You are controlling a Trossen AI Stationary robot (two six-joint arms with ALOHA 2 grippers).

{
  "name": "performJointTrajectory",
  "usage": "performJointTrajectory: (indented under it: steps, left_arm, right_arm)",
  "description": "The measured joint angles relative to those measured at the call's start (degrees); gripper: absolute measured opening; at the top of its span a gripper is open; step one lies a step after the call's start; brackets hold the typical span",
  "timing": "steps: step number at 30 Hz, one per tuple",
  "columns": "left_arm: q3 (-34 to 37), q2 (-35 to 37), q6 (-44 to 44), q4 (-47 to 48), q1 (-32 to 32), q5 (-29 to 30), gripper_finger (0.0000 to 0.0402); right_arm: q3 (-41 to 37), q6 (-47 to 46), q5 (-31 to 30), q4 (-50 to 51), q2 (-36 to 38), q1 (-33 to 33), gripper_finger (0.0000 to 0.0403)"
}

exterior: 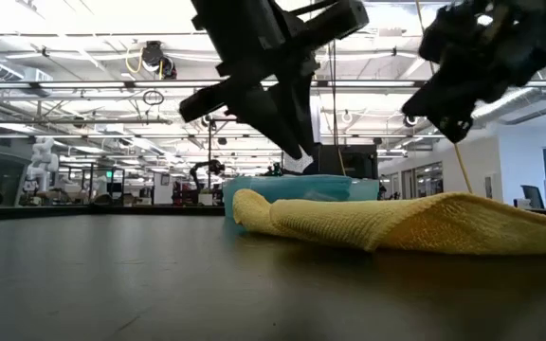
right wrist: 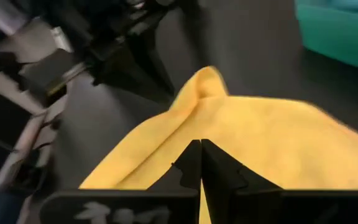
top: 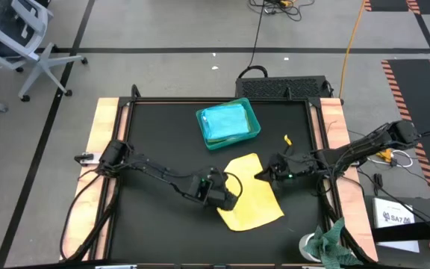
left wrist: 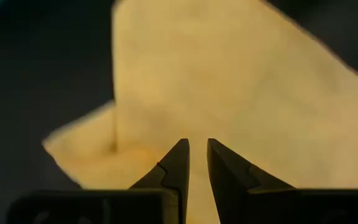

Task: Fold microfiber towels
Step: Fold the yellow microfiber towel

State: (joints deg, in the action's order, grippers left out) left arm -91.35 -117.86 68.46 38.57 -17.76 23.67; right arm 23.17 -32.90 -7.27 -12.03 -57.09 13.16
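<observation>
High view: we hover our left gripper [top: 228,196], fingers barely parted, and clenched right gripper [top: 263,175] over the yellow towel [top: 254,205] lying mid-table, seemingly empty, likely to take opposite edges for folding

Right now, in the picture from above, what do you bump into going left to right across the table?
Left pincer → yellow towel → right pincer → green-and-white rag at the table's right edge.

Bright ceiling strip lights [exterior: 112,38] glare across the low view, silhouetting the arms. Both wrist views are soft and blurred, and the yellow towel [left wrist: 229,81] looks washed out.
</observation>
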Motion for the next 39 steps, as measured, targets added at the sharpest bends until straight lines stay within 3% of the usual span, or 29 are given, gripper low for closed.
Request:
performJointTrajectory:
  steps: [4,10,18,26,39]
  left_arm:
    - [0.0,2.3,-3.2,2.1,1.7,1.4,0.0058]
    - [0.0,7.0,-5.7,9.7,3.5,2.2,0.0058]
    - [0.0,8.8,-6.3,15.8,4.8,1.9,0.0058]
    - [0.0,8.8,-9.4,15.7,5.9,1.9,0.0058]
    - [0.0,8.8,-19.7,14.9,9.3,1.9,0.0058]
  right_arm:
    - [2.8,-0.1,-0.1,3.1,-5.1,-1.6,0.0000]
    - [10.0,3.6,0.0,16.1,-15.9,-3.7,0.0000]
    - [14.7,9.6,3.0,16.6,-26.5,-9.5,0.0000]
    - [14.8,10.1,3.0,17.0,-28.2,-13.2,0.0000]
    - [14.7,4.2,3.0,19.2,-28.2,-13.6,0.0000]
